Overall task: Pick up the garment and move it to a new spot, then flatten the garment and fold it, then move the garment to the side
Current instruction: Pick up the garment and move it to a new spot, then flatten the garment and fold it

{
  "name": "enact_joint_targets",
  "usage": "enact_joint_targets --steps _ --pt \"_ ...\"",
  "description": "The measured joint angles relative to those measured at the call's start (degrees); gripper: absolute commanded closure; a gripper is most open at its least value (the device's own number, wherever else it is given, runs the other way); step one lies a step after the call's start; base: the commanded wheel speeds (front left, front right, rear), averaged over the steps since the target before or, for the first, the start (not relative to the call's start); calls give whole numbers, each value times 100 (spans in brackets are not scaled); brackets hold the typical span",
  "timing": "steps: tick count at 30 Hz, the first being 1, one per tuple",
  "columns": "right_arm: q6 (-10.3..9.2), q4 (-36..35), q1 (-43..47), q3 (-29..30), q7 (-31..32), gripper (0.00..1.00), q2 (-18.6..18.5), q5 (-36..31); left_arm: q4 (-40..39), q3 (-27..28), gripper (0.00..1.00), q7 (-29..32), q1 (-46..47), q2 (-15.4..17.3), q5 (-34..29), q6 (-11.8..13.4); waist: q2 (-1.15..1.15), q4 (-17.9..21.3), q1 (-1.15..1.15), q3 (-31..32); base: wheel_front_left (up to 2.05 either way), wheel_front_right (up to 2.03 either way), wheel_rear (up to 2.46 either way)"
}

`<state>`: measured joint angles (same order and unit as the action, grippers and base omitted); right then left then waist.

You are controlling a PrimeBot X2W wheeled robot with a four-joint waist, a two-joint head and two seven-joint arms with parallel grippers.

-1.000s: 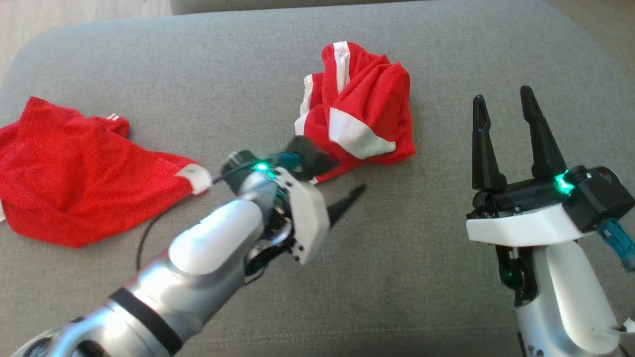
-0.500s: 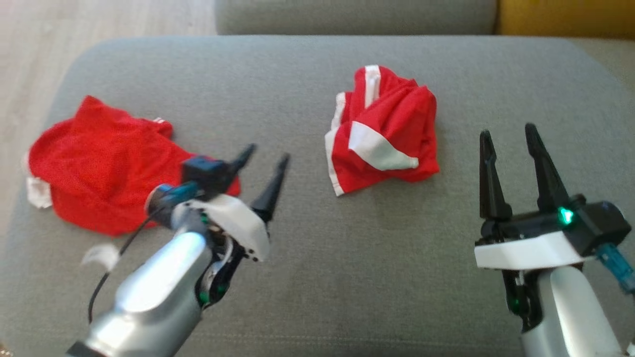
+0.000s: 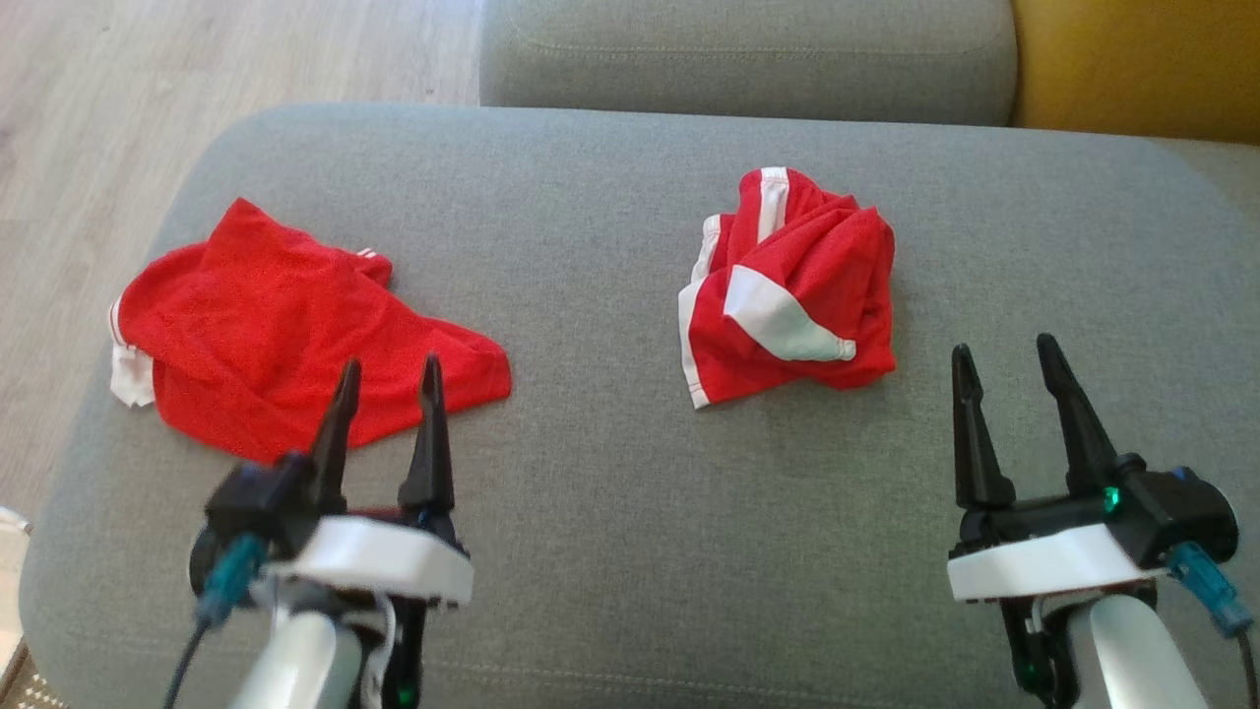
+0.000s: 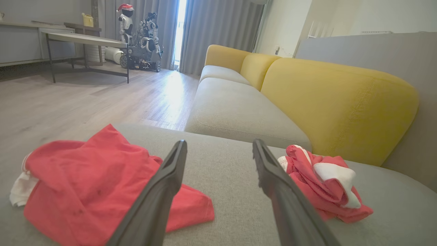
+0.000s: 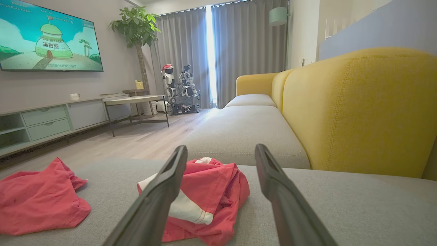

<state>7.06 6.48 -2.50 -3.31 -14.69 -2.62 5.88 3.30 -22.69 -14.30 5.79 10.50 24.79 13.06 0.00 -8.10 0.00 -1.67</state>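
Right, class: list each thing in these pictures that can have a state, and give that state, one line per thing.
Left gripper: open, holding nothing.
Right gripper: open, holding nothing.
Plain red garment: lying loosely spread, rumpled, not folded.
Red and white garment: bunched in a heap, not folded.
Television: on, showing a cartoon.
Curtains: mostly drawn, with a bright gap between them.

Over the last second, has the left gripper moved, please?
Yes: the left gripper swung left, from beside the striped garment to the near side of the plain red garment.
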Motion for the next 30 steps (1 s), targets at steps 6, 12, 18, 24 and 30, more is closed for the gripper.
enact_joint_targets --steps 6,12,18,24,30 --pt "-1 47 78 -35 0 0 -1 0 -125 532 0 0 -457 -568 -533 -524 0 -40 0 -38 0 0 0" --pt "-1 285 -74 -367 96 0 0 -406 -67 814 0 0 -423 -717 -766 -895 0 -116 0 -246 0 0 0" --pt "-1 1035 -717 -470 171 0 -4 -1255 70 843 0 0 -227 -748 -694 -1010 0 -304 0 -499 0 0 0" --pt "0 1788 -1167 -392 214 0 -5 -1840 5 787 0 0 -159 -759 -386 -871 0 -554 0 -675 0 0 0" --pt "0 2230 -1388 -129 209 0 -10 -2161 -29 714 0 0 -62 -762 -383 -851 0 -718 0 -761 0 0 0"
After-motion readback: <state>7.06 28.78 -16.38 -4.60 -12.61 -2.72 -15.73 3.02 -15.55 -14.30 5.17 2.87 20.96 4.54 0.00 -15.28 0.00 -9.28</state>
